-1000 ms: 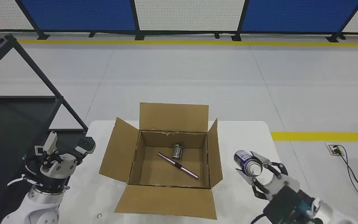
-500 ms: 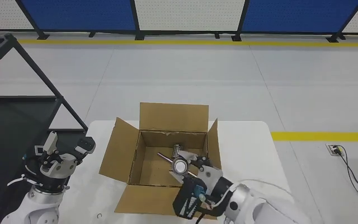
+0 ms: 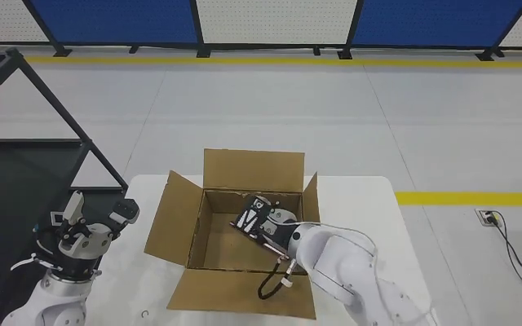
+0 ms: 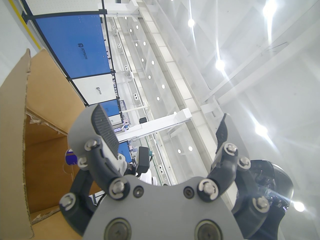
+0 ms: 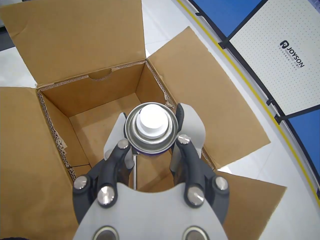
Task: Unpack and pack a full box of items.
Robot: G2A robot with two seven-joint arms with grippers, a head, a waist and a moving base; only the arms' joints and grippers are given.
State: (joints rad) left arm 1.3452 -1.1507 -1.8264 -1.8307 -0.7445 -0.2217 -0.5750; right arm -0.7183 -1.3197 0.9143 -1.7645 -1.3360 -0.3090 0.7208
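An open cardboard box (image 3: 253, 170) stands in the middle of the white table (image 3: 359, 196). My right gripper (image 3: 254, 218) is over the box's far inner part, shut on a spray can (image 5: 152, 123) with a silver top, a white cap and a purple body. The right wrist view looks down past the can into the box (image 5: 75, 38), where a thin pen (image 5: 135, 168) lies on the floor under the gripper (image 5: 152, 128). My left gripper (image 3: 99, 210) stays beside the box's left flap, open and holding nothing, with its fingers pointing up (image 4: 162, 123).
All four box flaps are folded outward; the left flap (image 4: 15, 116) stands close to my left gripper. A black metal rack (image 3: 41, 163) stands off the table's left side. Bare table lies to the right of the box.
My right arm has carried the spray can from the table's right side over the front of the box and on toward its far wall. The left arm has not moved.
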